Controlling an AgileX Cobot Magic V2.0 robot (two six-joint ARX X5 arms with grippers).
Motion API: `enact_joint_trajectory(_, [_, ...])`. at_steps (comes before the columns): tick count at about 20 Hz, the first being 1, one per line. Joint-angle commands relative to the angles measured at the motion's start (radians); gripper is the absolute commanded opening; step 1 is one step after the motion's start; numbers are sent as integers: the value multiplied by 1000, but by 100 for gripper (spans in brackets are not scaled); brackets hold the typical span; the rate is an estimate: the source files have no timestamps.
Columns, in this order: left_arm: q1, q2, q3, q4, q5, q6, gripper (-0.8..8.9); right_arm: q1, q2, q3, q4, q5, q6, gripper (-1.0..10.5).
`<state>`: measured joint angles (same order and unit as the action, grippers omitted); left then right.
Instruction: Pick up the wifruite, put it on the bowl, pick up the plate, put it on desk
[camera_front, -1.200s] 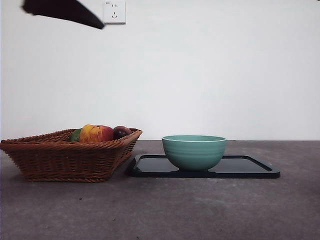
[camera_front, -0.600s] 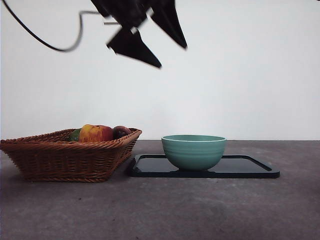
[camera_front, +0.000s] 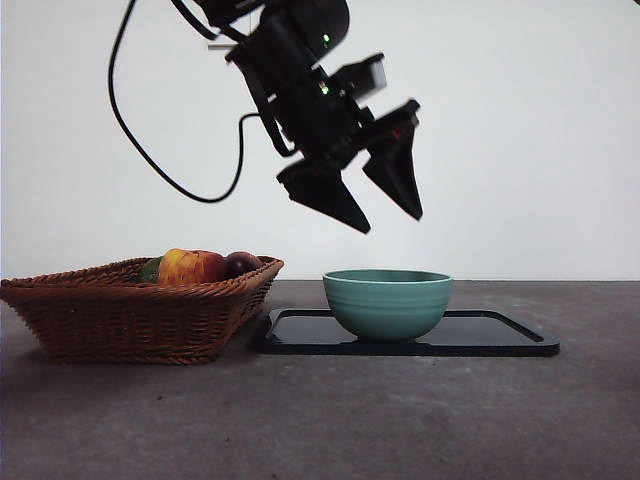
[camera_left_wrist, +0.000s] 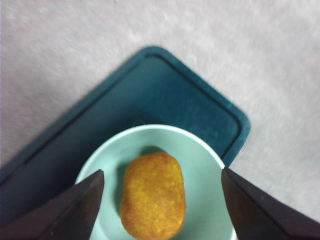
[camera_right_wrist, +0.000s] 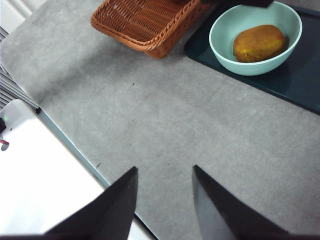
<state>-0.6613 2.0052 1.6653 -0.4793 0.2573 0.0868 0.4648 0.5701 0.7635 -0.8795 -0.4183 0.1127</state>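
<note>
Hidden: from the front view, the wifruite cannot be seen; the bowl's (camera_front: 388, 303) wall covers it. Basket (camera_front: 140, 310) contents are partly cut off by its rim: a red-and-yellow apple (camera_front: 193, 267), a dark plum (camera_front: 243, 263), something green behind.

Bowl: mint-green, standing on the dark tray (camera_front: 500, 335), holding the wifruite (camera_left_wrist: 153, 195), orange-brown, lying on its side.

My left gripper (camera_front: 388, 222): above the bowl, jaws wide apart, holding nothing.

My right gripper (camera_right_wrist: 162, 200): over bare desk (camera_right_wrist: 165, 120), well apart from the basket, jaws parted, empty. Its wrist view alone shows bowl, fruit and basket together.
</note>
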Motion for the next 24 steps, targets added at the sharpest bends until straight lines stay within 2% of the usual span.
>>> enact_joint_trajectory(1, [-23, 55, 29, 7, -23, 47, 376, 7, 3, 6, -5, 0, 10, 175])
enact_joint_trajectory(5, [-42, 82, 29, 9, -61, 85, 376, 7, 3, 6, -9, 0, 10, 175])
enact_joint_trajectory(13, [-46, 108, 29, 8, -113, 96, 376, 7, 3, 6, -13, 0, 10, 175])
enact_joint_trajectory(24, [-48, 137, 29, -23, -121, 104, 376, 7, 3, 6, -13, 0, 10, 175])
